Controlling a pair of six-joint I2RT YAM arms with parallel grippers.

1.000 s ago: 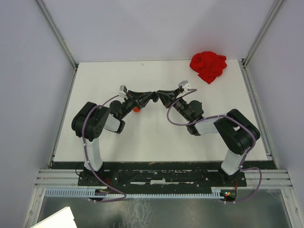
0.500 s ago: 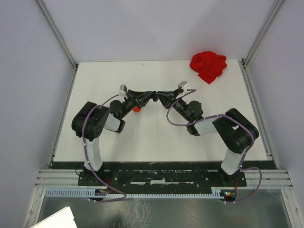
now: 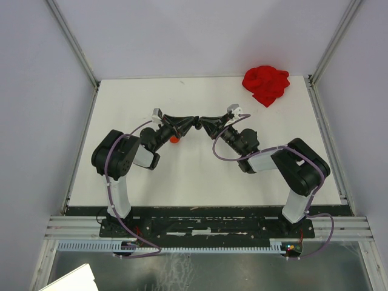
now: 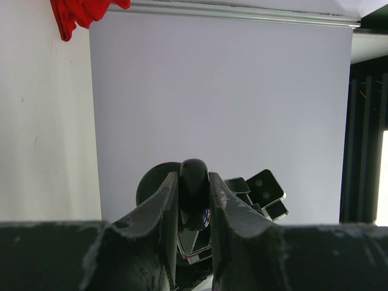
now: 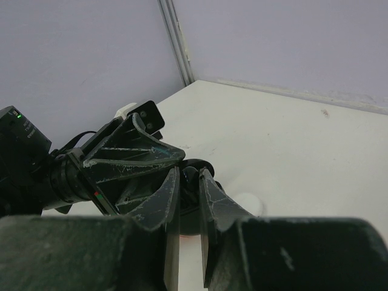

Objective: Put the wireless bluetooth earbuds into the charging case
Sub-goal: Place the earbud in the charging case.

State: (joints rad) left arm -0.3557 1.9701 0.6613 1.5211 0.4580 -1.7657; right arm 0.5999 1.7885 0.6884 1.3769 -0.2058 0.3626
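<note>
Pinching black piece (image 4: pixel 193 171): left hand (image 4: pixel 193 185), right hand (image 5: pixel 189 177).

The overhead camera sits high behind the two arm bases and looks steeply down from far off. It takes in the whole flat white table (image 3: pixel 200 176), the grey walls and the crumpled red cloth (image 3: pixel 265 84) in the far right corner. The left wrist camera rides close behind the left gripper (image 4: pixel 193 182) and sights along its fingers to the right, its picture rolled sideways: table at the left edge, that red cloth at the top. The right wrist camera looks just as closely over the right gripper (image 5: pixel 189 179), leftward toward a wall corner. All three views share the table's middle, where both grippers' tips meet at a small black rounded piece (image 4: pixel 194 173).
</note>
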